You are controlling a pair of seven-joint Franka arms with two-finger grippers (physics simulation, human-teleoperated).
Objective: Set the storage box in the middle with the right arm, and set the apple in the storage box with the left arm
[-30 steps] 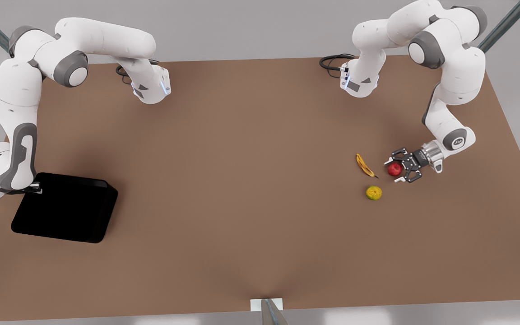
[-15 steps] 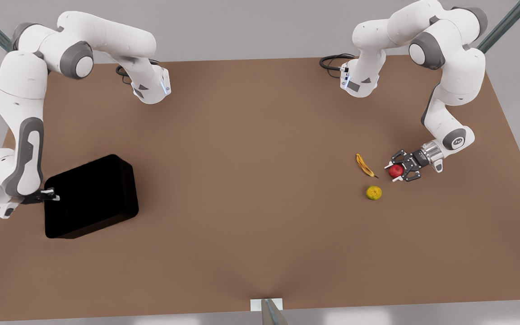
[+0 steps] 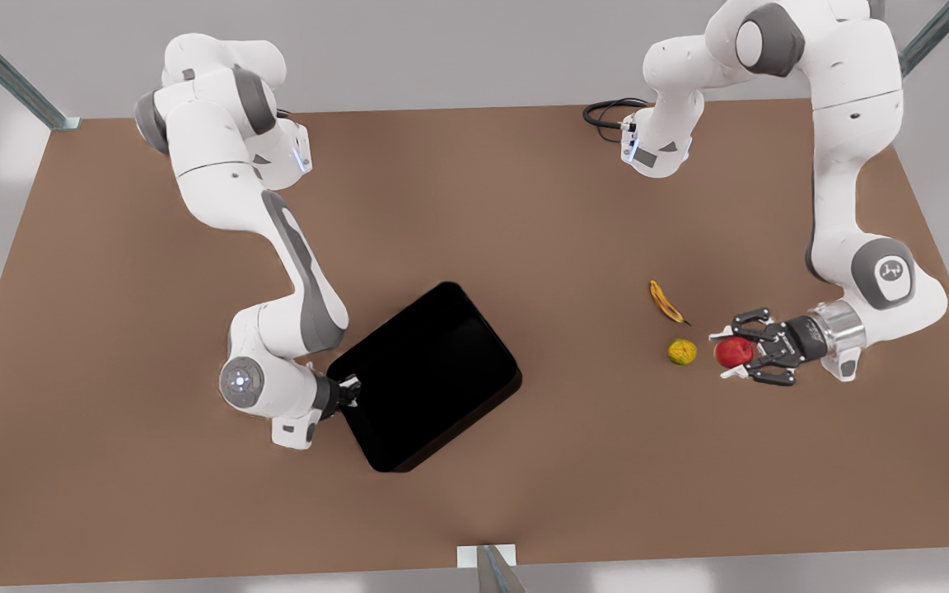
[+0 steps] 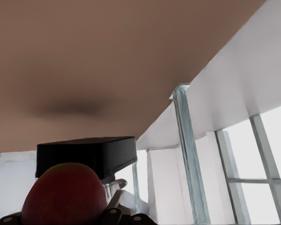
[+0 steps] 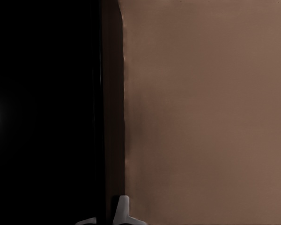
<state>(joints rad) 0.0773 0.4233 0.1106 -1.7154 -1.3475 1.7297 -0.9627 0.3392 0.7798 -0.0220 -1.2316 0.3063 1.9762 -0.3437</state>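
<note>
The black storage box (image 3: 429, 375) is held up, turned at an angle, above the middle of the table. My right gripper (image 3: 351, 389) is shut on the rim of its corner at the front view's left. In the right wrist view the box wall (image 5: 42, 112) runs beside a white fingertip (image 5: 123, 208). The red apple (image 3: 736, 352) sits between the fingers of my left gripper (image 3: 726, 355), which is shut on it at the front view's right. The left wrist view shows the apple (image 4: 65, 194) close up, with the storage box (image 4: 86, 154) farther off.
A yellow-green fruit (image 3: 682, 352) lies just beside the held apple, toward the box. A small banana (image 3: 666, 302) lies a little behind it. A black cable (image 3: 606, 111) loops at the table's far edge. Brown table (image 3: 590, 461) stretches between box and fruit.
The right arm swung the storage box from the front view's left edge to the middle, turning it. The left gripper closed on the apple and carried it toward the near edge.
</note>
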